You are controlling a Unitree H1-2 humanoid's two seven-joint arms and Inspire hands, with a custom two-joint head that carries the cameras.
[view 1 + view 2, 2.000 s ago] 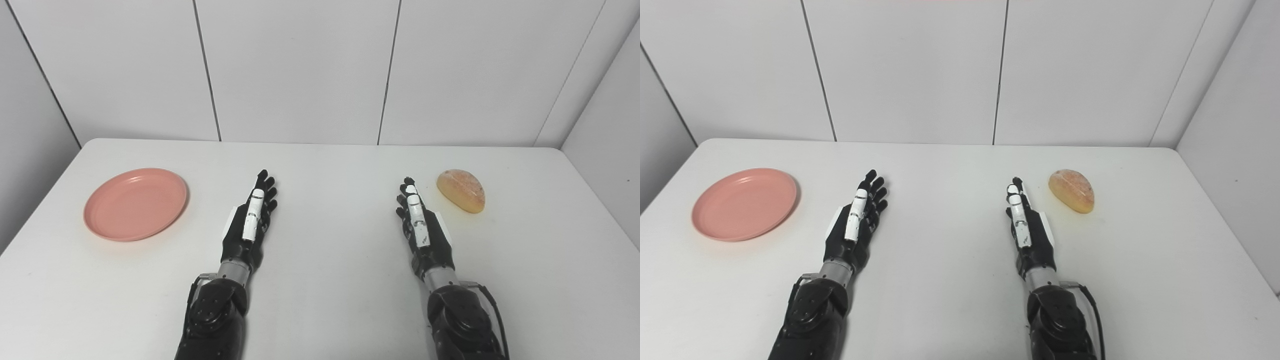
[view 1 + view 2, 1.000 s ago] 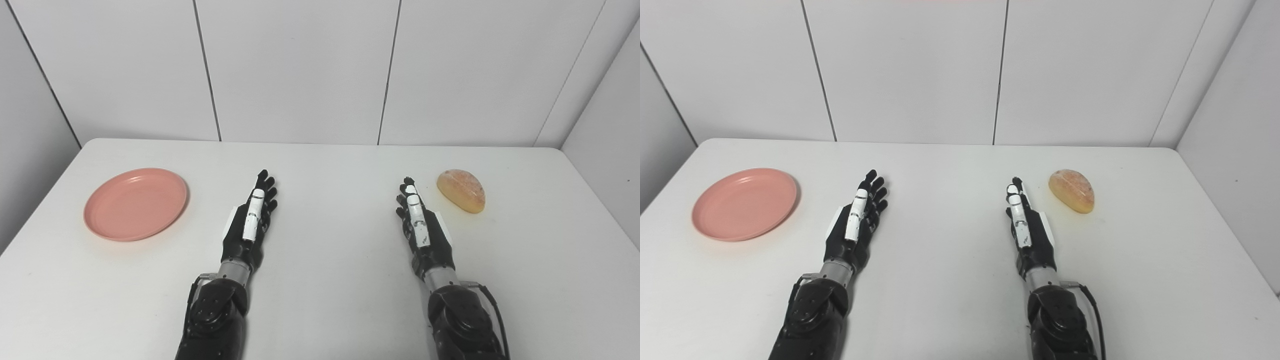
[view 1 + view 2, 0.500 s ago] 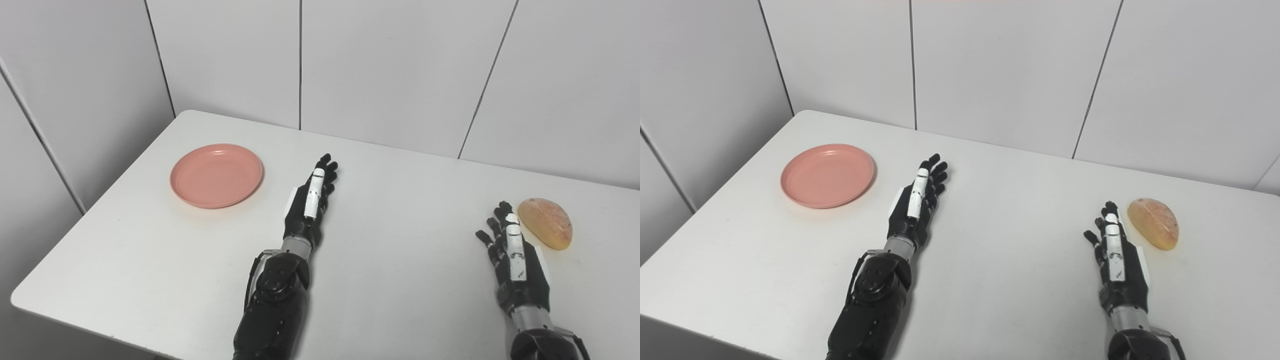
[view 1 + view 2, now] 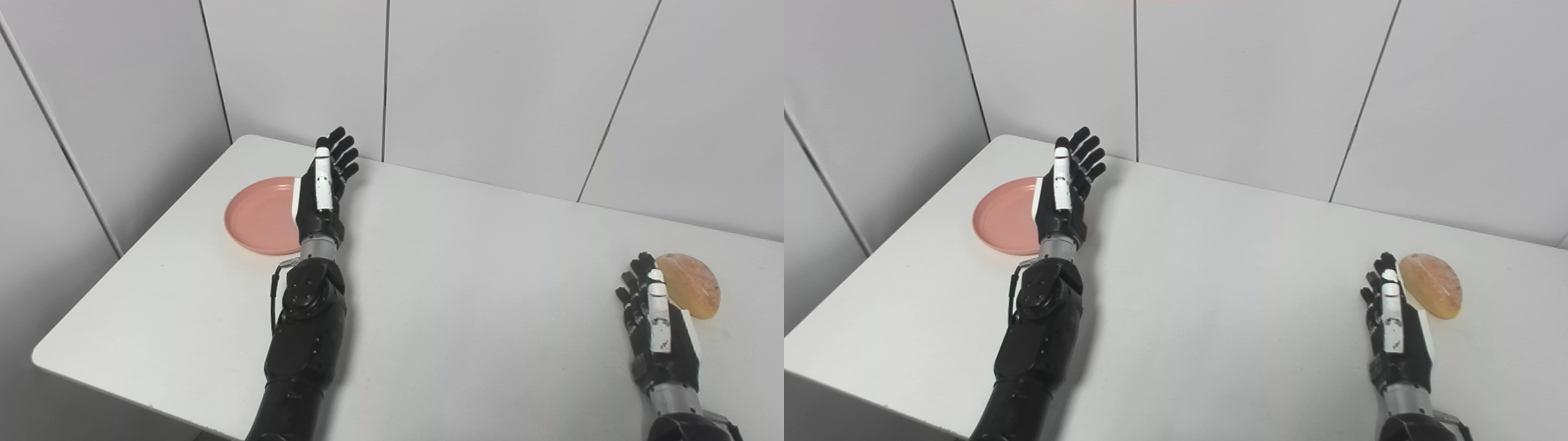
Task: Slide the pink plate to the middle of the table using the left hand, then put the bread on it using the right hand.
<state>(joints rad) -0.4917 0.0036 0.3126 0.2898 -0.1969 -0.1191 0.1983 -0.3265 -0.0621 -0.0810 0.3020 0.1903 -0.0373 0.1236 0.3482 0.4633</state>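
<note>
The pink plate [image 4: 257,215] lies on the white table [image 4: 465,275] near its far left corner. My left hand [image 4: 323,187] is open and raised, stretched forward over the plate's right edge, hiding part of it. The bread [image 4: 695,284], a golden oval roll, lies at the right side of the table. My right hand [image 4: 656,331] is open and rests on the table just left of the bread, its fingers alongside the roll. It also shows in the right eye view [image 4: 1393,334].
White wall panels [image 4: 490,86] stand right behind the table's far edge and along its left side. The table's front left corner [image 4: 43,358] is in view.
The camera has turned to the left, so the whole picture has shifted. My left arm has reached forward and lifted, and the hand is now over the plate's right edge. The right hand stays beside the bread.
</note>
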